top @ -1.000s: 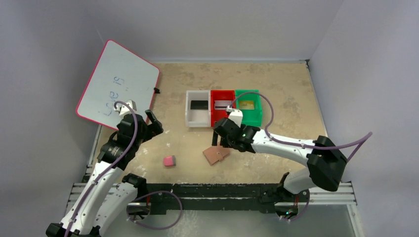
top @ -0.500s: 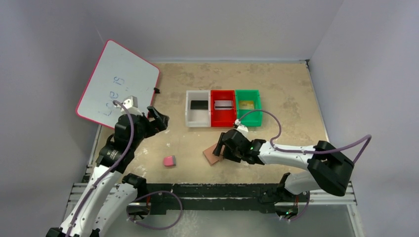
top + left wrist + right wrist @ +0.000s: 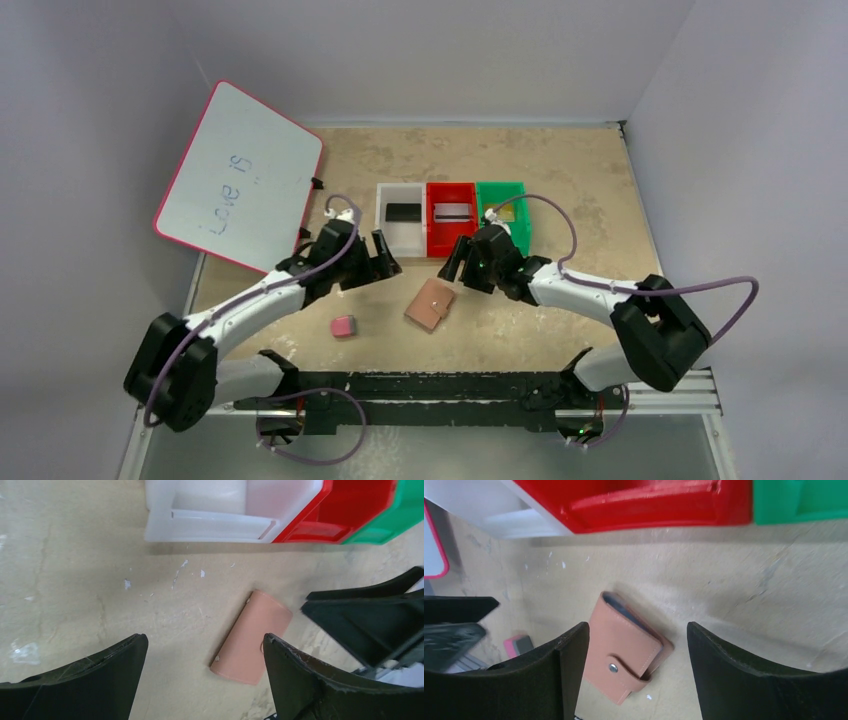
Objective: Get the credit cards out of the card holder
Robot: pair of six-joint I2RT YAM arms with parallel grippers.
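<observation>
The tan card holder [image 3: 430, 304] lies folded shut on the table, its snap tab fastened; it also shows in the left wrist view [image 3: 252, 637] and the right wrist view [image 3: 624, 640]. A black card [image 3: 402, 212] lies in the white bin, a silver-grey card [image 3: 452, 211] in the red bin, and a gold card [image 3: 501, 212] in the green bin. My left gripper [image 3: 385, 262] [image 3: 205, 640] is open and empty, just left of the holder. My right gripper [image 3: 455, 265] [image 3: 638, 626] is open and empty, above the holder's far end.
The white bin [image 3: 400, 247], red bin [image 3: 452, 247] and green bin [image 3: 510, 245] stand in a row just behind both grippers. A pink-and-grey eraser [image 3: 343, 326] lies left of the holder. A whiteboard [image 3: 240, 175] leans at the far left.
My left arm has swung from the left edge in to the middle, beside the holder. My right gripper has drawn back off the holder toward the bins. The holder now lies folded shut.
</observation>
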